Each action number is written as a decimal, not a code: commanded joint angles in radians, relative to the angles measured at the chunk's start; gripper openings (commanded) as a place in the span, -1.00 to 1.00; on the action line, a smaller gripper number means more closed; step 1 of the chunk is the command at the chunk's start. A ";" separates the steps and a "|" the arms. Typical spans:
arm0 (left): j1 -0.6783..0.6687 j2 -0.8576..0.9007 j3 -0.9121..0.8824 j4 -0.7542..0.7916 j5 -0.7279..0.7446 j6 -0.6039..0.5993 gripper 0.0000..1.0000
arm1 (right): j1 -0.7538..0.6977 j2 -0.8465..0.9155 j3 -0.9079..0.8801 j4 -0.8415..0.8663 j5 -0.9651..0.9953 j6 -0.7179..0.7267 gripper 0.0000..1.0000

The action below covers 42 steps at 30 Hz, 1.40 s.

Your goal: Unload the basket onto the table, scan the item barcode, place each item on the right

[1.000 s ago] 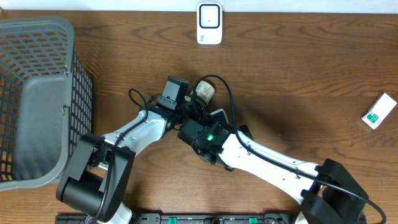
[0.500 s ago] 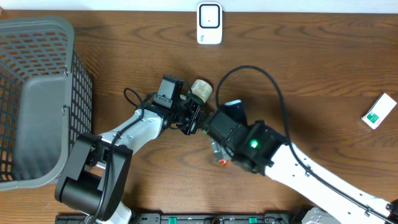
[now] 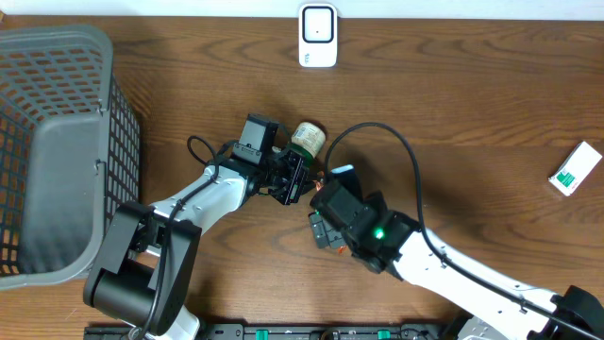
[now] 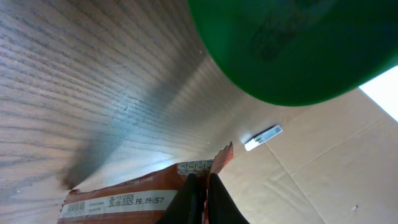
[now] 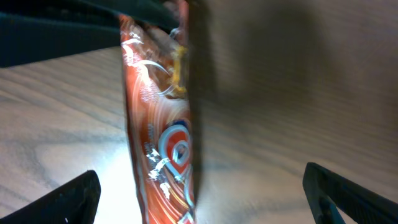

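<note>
The item is an orange-red snack wrapper with a white strip printed with a date and a small barcode. My left gripper is shut on the wrapper's edge and holds it just above the table. In the right wrist view the wrapper hangs upright between my right gripper's fingers, which stand wide open and apart from it. Seen from overhead, the left gripper and the right gripper meet at mid-table. The white scanner stands at the far edge.
A jar with a green lid lies right beside the left gripper and looms large in the left wrist view. A grey mesh basket fills the left side. A white-and-green box lies at the far right.
The right gripper turned at the wrist but barely shifted, with its open fingers around the wrapper. The left gripper has barely moved and stays shut on the wrapper.
</note>
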 commanded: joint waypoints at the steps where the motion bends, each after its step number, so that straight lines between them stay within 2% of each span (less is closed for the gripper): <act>1: 0.002 0.005 -0.006 0.000 0.017 -0.029 -0.86 | 0.031 -0.001 -0.026 0.048 0.082 -0.022 0.98; 8: 0.002 0.005 -0.006 0.000 0.017 -0.039 -0.86 | 0.108 0.019 -0.034 0.084 0.244 -0.005 0.93; 15: 0.002 0.005 -0.006 0.000 0.018 -0.039 -0.86 | 0.112 0.093 -0.034 0.090 0.245 0.036 0.89; 20: 0.002 0.005 -0.006 0.000 0.018 -0.039 -0.86 | 0.112 0.123 -0.034 0.112 0.246 0.035 0.65; 23: 0.002 0.005 -0.006 0.000 0.018 -0.039 -0.85 | 0.112 0.123 -0.034 0.117 0.246 0.035 0.38; 25: 0.002 0.005 -0.006 0.000 0.018 -0.038 -0.85 | 0.112 0.124 -0.034 0.117 0.247 0.035 0.11; 27: 0.002 0.005 -0.006 0.000 0.018 -0.038 -0.85 | 0.112 0.124 -0.034 0.117 0.251 0.035 -0.04; 34: 0.002 0.005 -0.006 0.000 0.036 -0.038 -0.86 | 0.111 0.124 -0.034 0.117 0.257 0.035 -0.10; 36: 0.002 0.005 -0.006 0.000 0.036 -0.038 -0.86 | 0.111 0.124 -0.034 0.117 0.257 0.035 -0.24; 38: 0.002 0.005 -0.006 0.000 0.036 -0.038 -0.86 | 0.111 0.124 -0.034 0.117 0.257 0.035 -0.49; 42: 0.002 0.005 -0.006 0.000 0.040 -0.038 -0.86 | 0.105 0.124 -0.034 0.117 0.256 0.035 -0.60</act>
